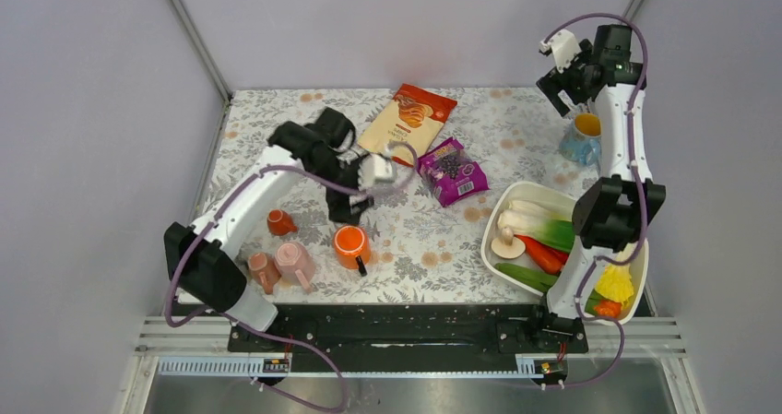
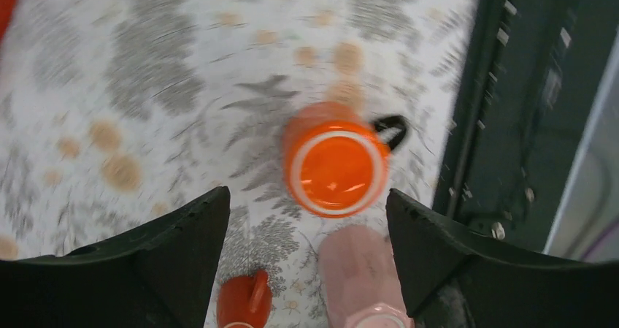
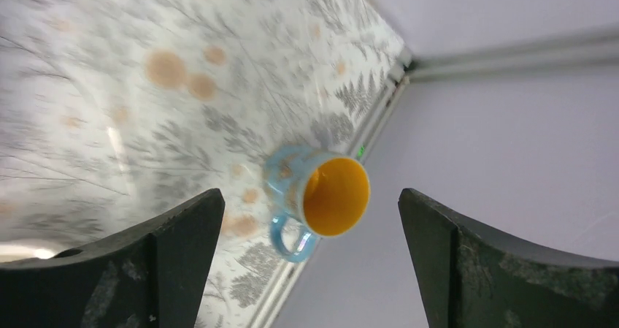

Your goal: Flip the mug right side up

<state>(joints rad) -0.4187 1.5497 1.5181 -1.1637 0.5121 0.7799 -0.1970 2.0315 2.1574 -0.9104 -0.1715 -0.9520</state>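
Observation:
An orange mug [image 1: 351, 246] with a black handle stands near the table's front, its white-ringed flat face up; it looks upside down. It also shows in the left wrist view [image 2: 334, 160]. My left gripper [image 1: 348, 208] hangs just behind and above it, open and empty [image 2: 306, 269]. A blue mug [image 1: 580, 138] with a yellow inside stands mouth up at the far right edge, also in the right wrist view [image 3: 321, 191]. My right gripper [image 1: 556, 87] is raised above it, open and empty [image 3: 310, 269].
A small red cup [image 1: 279, 221] and two pink mugs [image 1: 295, 262] [image 1: 263, 269] sit left of the orange mug. An orange snack bag [image 1: 408, 117] and a purple bag [image 1: 452, 170] lie mid-table. A white bowl [image 1: 522, 195] of vegetables is at the front right. A black rail [image 2: 504, 87] runs along the front edge.

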